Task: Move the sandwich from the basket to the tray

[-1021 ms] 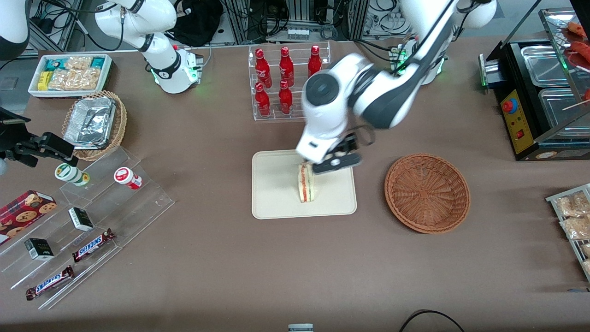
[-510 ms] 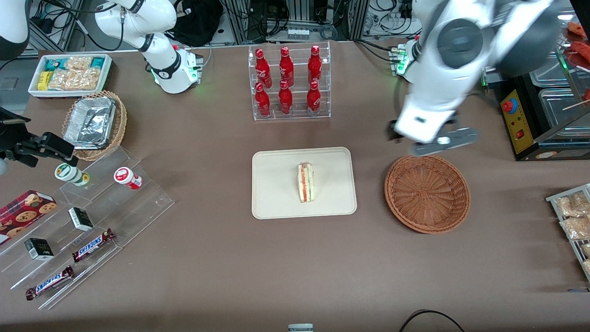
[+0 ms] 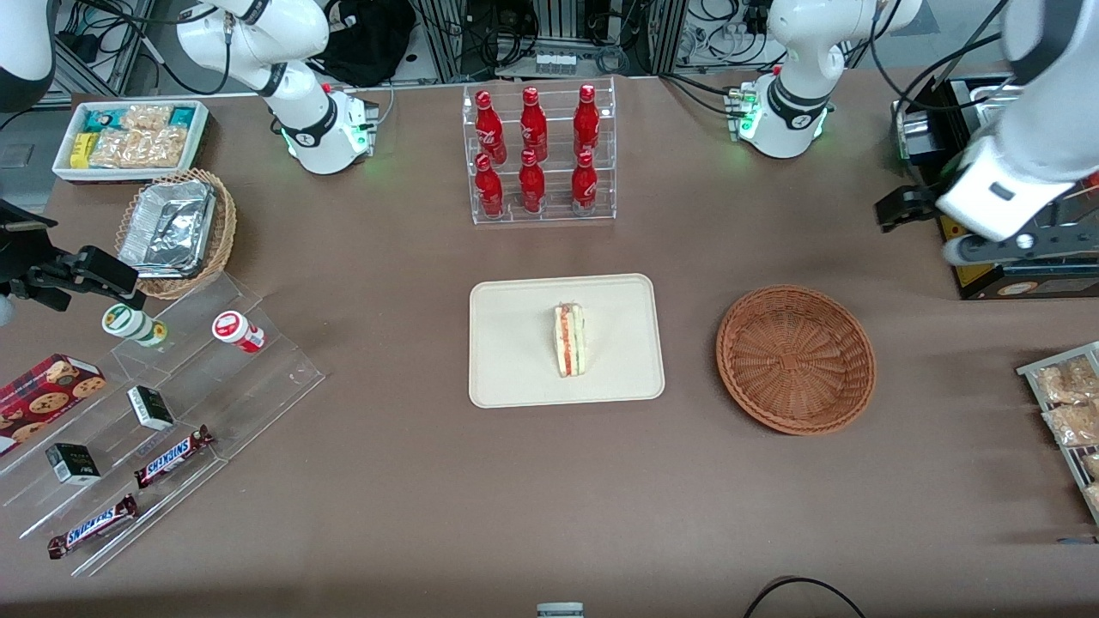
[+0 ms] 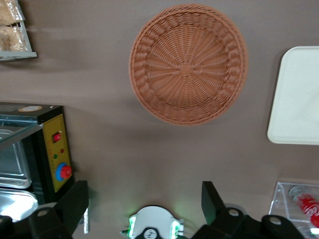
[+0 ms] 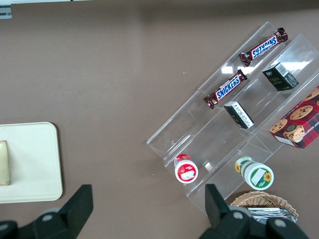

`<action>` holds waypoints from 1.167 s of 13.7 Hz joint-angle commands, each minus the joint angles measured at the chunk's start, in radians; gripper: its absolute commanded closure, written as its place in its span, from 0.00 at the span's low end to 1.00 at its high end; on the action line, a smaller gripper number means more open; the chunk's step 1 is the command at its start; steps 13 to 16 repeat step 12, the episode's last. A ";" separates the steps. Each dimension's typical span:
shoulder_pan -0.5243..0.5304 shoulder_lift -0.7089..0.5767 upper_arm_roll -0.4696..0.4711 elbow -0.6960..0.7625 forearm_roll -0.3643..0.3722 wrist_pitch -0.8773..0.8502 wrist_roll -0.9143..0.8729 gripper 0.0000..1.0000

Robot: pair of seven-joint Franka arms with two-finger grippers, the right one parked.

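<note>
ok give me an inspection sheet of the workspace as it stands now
Surface: brown table, no spills seen.
Job's things: sandwich lies on the tray; basket holds nothing, toward the working arm's end.
Clutter: red bottles in a clear rack, farther from the front camera than the tray; Snickers bars and cookie box on an acrylic stand; foil trays in a tan basket.
Grippers: gripper open, holding nothing, raised by the black warmer.
Cables: black cable at the table edge nearest the front camera.
Surroundings: wiring and frames past the table.
</note>
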 commanded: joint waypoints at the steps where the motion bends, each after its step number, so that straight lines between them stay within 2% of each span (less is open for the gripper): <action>1: 0.020 -0.025 0.028 0.002 -0.040 -0.017 0.042 0.00; 5: -0.132 0.010 0.155 0.046 -0.028 -0.007 0.056 0.00; 16: -0.128 0.033 0.171 0.078 -0.032 0.047 0.098 0.00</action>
